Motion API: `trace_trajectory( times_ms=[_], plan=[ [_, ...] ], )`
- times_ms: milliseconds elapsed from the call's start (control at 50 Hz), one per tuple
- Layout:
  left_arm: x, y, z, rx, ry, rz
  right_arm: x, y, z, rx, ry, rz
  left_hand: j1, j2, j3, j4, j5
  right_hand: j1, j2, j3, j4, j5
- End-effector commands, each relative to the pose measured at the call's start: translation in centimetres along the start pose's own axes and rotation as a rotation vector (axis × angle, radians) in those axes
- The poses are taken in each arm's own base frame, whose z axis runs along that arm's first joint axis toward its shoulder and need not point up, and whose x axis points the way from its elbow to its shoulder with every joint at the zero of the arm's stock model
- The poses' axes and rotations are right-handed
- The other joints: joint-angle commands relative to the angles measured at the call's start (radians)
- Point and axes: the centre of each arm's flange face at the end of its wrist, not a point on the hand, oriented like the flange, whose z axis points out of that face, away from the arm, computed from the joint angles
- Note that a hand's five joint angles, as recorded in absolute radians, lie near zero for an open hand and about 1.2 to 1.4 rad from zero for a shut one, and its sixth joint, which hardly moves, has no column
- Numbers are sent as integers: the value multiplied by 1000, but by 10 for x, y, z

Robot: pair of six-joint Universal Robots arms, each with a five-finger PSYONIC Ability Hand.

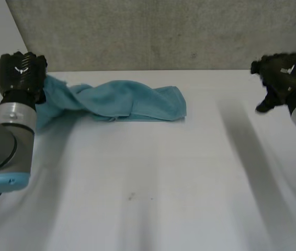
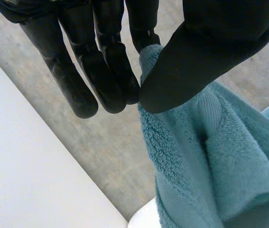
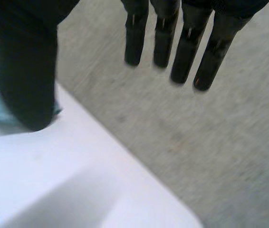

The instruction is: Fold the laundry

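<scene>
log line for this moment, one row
task: fold laundry | left hand: pinching one end of towel | right hand: open, empty, apart from towel | towel: bunched on table, not yet folded

White table [image 1: 163, 183], grey speckled surface [image 1: 163, 31] — behind it

left hand [image 1: 21, 70] black | right hand [image 1: 283, 73] black | arms [image 1: 4, 138] grey, light-blue caps [image 1: 1, 182]
</scene>
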Motion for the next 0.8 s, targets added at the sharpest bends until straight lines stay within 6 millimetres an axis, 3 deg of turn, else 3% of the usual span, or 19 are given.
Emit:
trace_trajectory(
  times_ms=[20, 40, 60, 100, 200, 220, 260, 280, 320, 380, 420, 440, 480, 620, 660, 700, 720, 740, 800],
  plan=[
    [-18, -56, -13, 137, -37, -21, -27, 16, 0, -105, -91, 73, 204, 177, 179, 179, 195, -475, -589, -594, -596, -606],
    [-20, -74, -18, 176, -37, -28, -36, 8, -1, -90, -114, 96, 204, 177, 179, 179, 195, -475, -589, -594, -596, -606],
    [-20, -74, -18, 177, -37, -29, -36, 8, -1, -90, -115, 96, 204, 177, 179, 179, 195, -475, -589, -594, -596, -606],
    [-26, -112, -30, 263, -24, -48, -48, -5, -3, -84, -142, 188, 204, 177, 179, 179, 195, -475, -589, -594, -596, -606],
    [-30, -154, -48, 354, 27, -66, -62, -15, 1, -82, -160, 378, 204, 177, 179, 179, 195, -475, -589, -594, -596, -606],
    [-30, -155, -48, 354, 27, -66, -62, -15, 1, -82, -160, 378, 204, 177, 179, 179, 195, -475, -589, -594, -596, -606],
    [-29, -177, -58, 397, 60, -83, -82, -14, 6, -103, -210, 513, 204, 177, 179, 179, 195, -475, -589, -594, -596, -606],
    [-29, -177, -58, 397, 60, -83, -82, -14, 6, -103, -210, 513, 204, 177, 179, 179, 195, -475, -589, -594, -596, -606],
    [-23, -194, -68, 420, 101, -104, -108, -15, 6, -124, -276, 619, 204, 177, 179, 179, 195, -475, -589, -594, -596, -606],
    [-18, -200, -75, 427, 125, -113, -125, -15, 4, -140, -316, 661, 204, 177, 179, 179, 195, -475, -589, -594, -596, -606],
    [-12, -213, -88, 448, 167, -134, -151, -11, 2, -173, -383, 724, 204, 177, 179, 179, 195, -475, -589, -594, -596, -606],
    [-12, -213, -88, 448, 167, -134, -152, -11, 2, -174, -384, 724, 204, 177, 179, 179, 195, -475, -589, -594, -596, -606],
    [-13, -223, -98, 473, 182, -150, -173, 0, 5, -212, -424, 758, 204, 177, 179, 179, 195, -475, -589, -594, -596, -606],
    [-20, -233, -109, 503, 175, -164, -197, 27, 20, -253, -421, 787, 204, 177, 179, 179, 195, -454, -567, -572, -575, -584],
    [-21, -234, -110, 507, 175, -164, -199, 34, 26, -256, -388, 781, 204, 177, 179, 179, 195, -339, -452, -457, -460, -469],
    [-21, -234, -110, 505, 175, -164, -196, 51, 36, -260, -279, 759, 204, 177, 179, 179, 195, 236, 123, 118, 115, 106],
    [-21, -233, -110, 501, 173, -163, -196, 51, 36, -260, -278, 759, 204, 177, 179, 179, 195, 239, 126, 121, 119, 109],
    [-21, -231, -109, 497, 172, -161, -190, 55, 40, -245, -211, 748, 204, 177, 179, 179, 195, 667, 553, 549, 546, 536],
    [-20, -226, -105, 481, 166, -152, -175, 60, 44, -223, -106, 705, 204, 177, 179, 179, 195, 746, 633, 628, 625, 616]
  ],
)
